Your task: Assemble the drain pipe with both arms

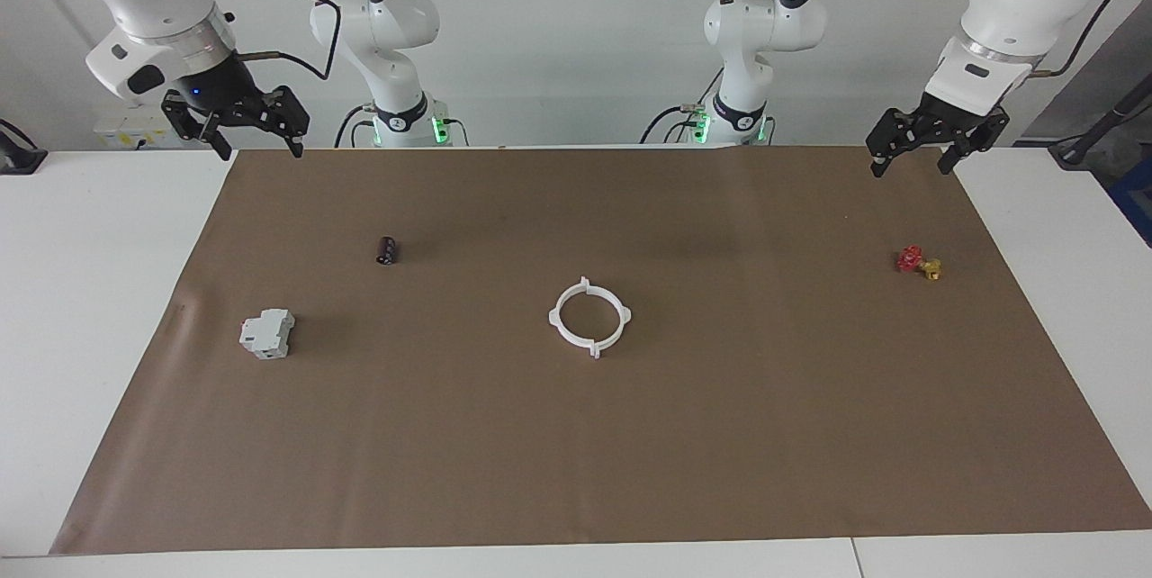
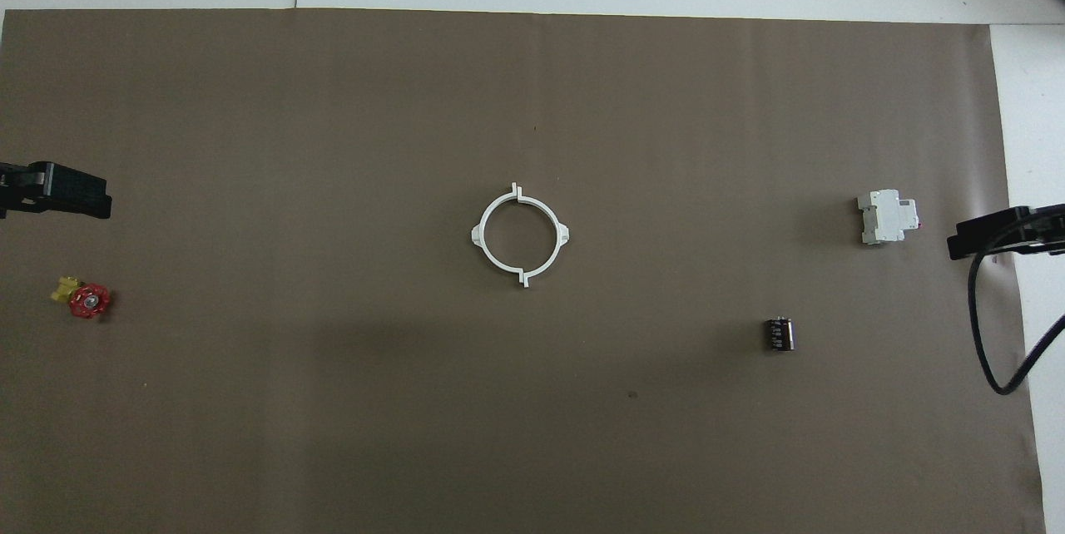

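The drain pipe (image 1: pixel 589 317) lies in the middle of the brown mat: two thin white half-rings with small tabs, set together as a closed ring. It also shows in the overhead view (image 2: pixel 522 234). My left gripper (image 1: pixel 909 168) hangs open and empty in the air over the mat's edge at the left arm's end. Its tip shows in the overhead view (image 2: pixel 62 189). My right gripper (image 1: pixel 260 150) hangs open and empty over the mat's edge at the right arm's end. Its tip also shows in the overhead view (image 2: pixel 994 236). Both are well away from the ring.
A grey-white boxy block (image 1: pixel 267 333) (image 2: pixel 889 216) and a small black cylinder (image 1: pixel 387 249) (image 2: pixel 780 333) lie toward the right arm's end. A small red and yellow valve (image 1: pixel 918 261) (image 2: pixel 83 299) lies toward the left arm's end. The brown mat (image 1: pixel 576 470) covers the white table.
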Tool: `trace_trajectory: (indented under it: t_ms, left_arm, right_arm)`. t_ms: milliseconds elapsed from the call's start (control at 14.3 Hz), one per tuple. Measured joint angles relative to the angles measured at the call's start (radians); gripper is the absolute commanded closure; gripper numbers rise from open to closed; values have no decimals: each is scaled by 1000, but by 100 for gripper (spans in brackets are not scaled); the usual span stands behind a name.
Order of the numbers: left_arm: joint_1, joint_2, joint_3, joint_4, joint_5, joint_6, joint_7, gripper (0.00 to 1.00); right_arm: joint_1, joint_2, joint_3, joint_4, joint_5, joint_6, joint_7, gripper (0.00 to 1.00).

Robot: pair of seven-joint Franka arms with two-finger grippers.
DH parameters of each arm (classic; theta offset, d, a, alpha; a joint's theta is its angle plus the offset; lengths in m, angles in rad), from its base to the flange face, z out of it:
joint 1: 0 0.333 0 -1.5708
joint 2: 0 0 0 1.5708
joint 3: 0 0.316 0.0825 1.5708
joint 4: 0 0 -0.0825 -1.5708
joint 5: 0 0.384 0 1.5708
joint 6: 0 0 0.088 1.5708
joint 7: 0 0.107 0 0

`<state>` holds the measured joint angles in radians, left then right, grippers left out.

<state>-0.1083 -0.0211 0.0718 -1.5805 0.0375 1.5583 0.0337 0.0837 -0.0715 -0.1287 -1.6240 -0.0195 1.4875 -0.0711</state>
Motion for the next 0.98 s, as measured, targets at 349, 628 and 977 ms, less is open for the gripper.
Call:
trace_trajectory:
  t_ms: [349, 628, 977]
  left_arm:
    - [2, 0, 10, -3, 0, 18, 35, 0]
    - [2, 0, 10, -25, 0, 37, 36, 0]
    - [2, 0, 10, -25, 0, 37, 36, 0]
  right_arm:
    - [0, 0, 0, 0, 0, 0, 0, 0]
    - [0, 0, 0, 0, 0, 0, 0, 0]
    - [0, 0, 0, 0, 0, 0, 0, 0]
